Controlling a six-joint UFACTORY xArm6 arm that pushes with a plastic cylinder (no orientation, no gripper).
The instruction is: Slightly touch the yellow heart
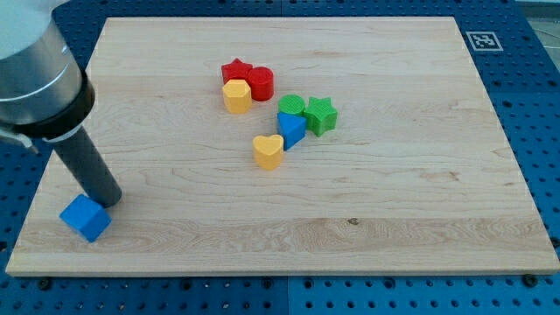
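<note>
We see a pale wooden board [394, 201] lying on a blue perforated table [534, 105]. My tip [107, 200] – a bare rod, nothing to open or close – rests at the board's 8 o'clock corner, touching a blue cube [86, 219]. The yellow heart [269, 150] sits near the centre, well apart, with a blue triangular block [291, 129] just at its 1 o'clock.

Grey cylindrical arm housing [31, 66], black collar band, straight dark rod, my tip [103, 201]
</note>
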